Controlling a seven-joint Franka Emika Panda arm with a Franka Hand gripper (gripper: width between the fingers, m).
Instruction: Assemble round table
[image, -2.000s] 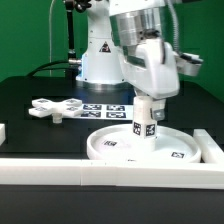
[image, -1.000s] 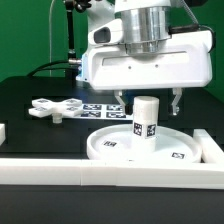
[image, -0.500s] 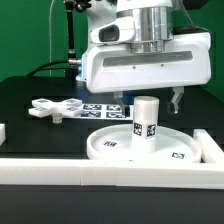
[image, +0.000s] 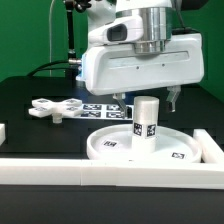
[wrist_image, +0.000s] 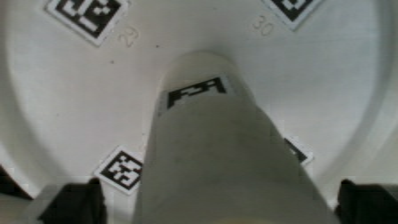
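- Shows the short thick cylinder leg (image: 146, 120) upright in the lower centre of the exterior view, base down on the floor of the large rimmed round disc (image: 110, 148), at about the disc's middle.
- Suggests a reason for that spot: probably a joint at the disc's centre, with the upright pose needed for seating the leg there. Cannot tell from either view whether fully seated.
- Puts the gripper (image: 148, 101) in the upper centre of that frame, fingers (image: 120, 99) spread apart, one to each side of the leg's top, touching nothing and holding nothing.
- Looks straight down the leg (wrist_image: 222, 130) onto the disc (wrist_image: 71, 100) in the wrist view, with dark fingertips (wrist_image: 71, 205) flanking it across clear gaps. Reads as a centred line-up, handy for an even grasp on both sides.
- Has the disc flat on the black worktop (image: 25, 95), just beside the front border rail (image: 100, 172), likely as a brace against sliding under a push or a twist.
- Leaves the flat cross-shaped piece (image: 55, 108) lying toward the exterior view's left, well apart from the disc and out of the gripper's way, probably for a later step.
- Sets the marker board (image: 100, 107) behind the disc, no part of the furniture.
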